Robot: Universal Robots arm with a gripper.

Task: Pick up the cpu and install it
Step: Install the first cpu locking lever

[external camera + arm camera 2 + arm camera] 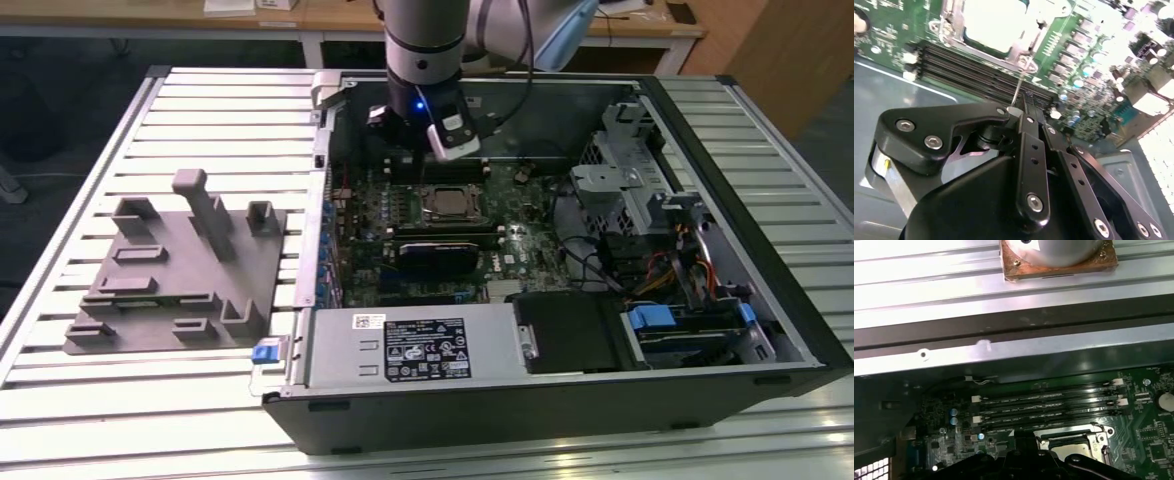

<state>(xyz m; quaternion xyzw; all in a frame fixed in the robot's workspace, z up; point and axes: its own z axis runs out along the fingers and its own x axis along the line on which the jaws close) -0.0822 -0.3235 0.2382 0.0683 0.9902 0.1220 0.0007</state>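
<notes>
Slatted aluminium table (174, 400) carried open computer case (747, 330), wooden desks behind. Gripper (407, 140) hung inside case above motherboard (521, 245), beside memory slots (1049, 405); fingers were closed, nothing seen held. Cpu (445, 203) sat in socket, silver top up, also seen in second wrist view (994, 22). Grey plastic fixture (174, 270) lay on table at exterior view's left, well apart from gripper.
</notes>
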